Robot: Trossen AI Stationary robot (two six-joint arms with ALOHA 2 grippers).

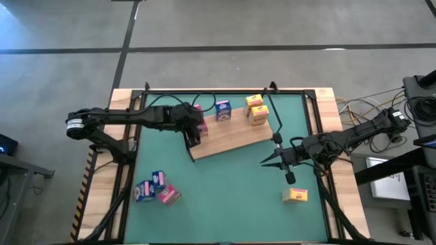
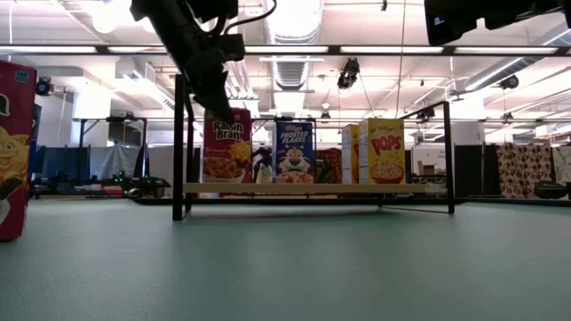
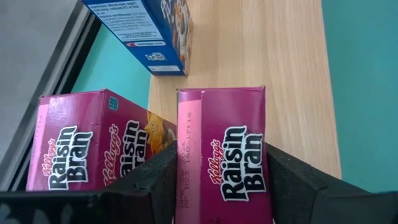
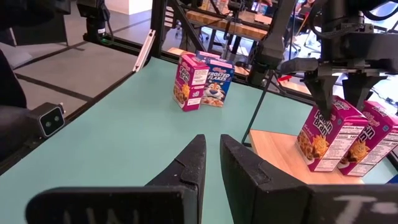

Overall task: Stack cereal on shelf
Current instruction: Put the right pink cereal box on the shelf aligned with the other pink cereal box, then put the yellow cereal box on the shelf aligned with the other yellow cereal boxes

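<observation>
The shelf (image 1: 231, 139), a light wooden board on black wire frames, stands at the far middle of the green mat. On it stand two pink cereal boxes (image 3: 81, 155), a blue one (image 1: 223, 109) and two yellow ones (image 1: 257, 111), each resting on its base. My left gripper (image 3: 221, 154) is over the board's left end, opening around the pink box (image 3: 227, 143) nearer the board's middle. My right gripper (image 4: 212, 142) hangs shut above the mat, right of the board, holding nothing. My left gripper has the pink box between its two fingers (image 3: 283, 180), on two opposite faces near the top (image 3: 258, 134). The fingers slant down at it from the table's left side. The box is upright with its base on the board (image 4: 317, 167), right beside the other pink box.
Two blue boxes (image 1: 144, 191) and a pink one (image 1: 169, 196) lie loose on the mat at the near left. A yellow box (image 1: 294, 195) lies at the near right. The shelf's black wire frame (image 2: 183, 147) rises at the board's ends. Bare mat lies between the board and the near edge.
</observation>
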